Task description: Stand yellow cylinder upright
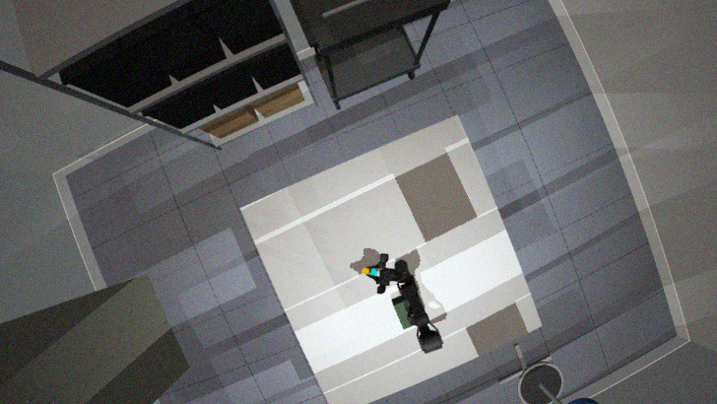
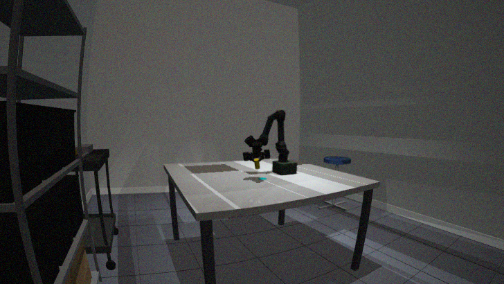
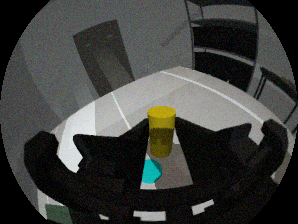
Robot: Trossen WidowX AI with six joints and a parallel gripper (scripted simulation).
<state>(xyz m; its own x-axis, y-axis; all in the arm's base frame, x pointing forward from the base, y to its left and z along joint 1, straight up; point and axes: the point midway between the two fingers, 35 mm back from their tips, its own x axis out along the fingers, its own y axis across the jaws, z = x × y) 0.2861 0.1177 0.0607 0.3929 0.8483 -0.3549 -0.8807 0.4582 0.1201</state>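
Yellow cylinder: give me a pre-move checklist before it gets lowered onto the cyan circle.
1. Grip: gripper is shut on the yellow cylinder - ok.
2. Orientation: cylinder hangs about upright in the exterior view - ok.
3. Height: cylinder is off the table, not yet set down - ok for lowering.
4. Alignment: in the exterior view the cyan circle sits nearer the robot's base than the cylinder; exact offset - cannot tell.
5. Circle free of other things: part is hidden by the fingers in the wrist view - cannot tell.

The yellow cylinder is looking smooth and matt, like plastic. The surface is showing a pale, faintly glossy finish; the fingers are appearing matt black.
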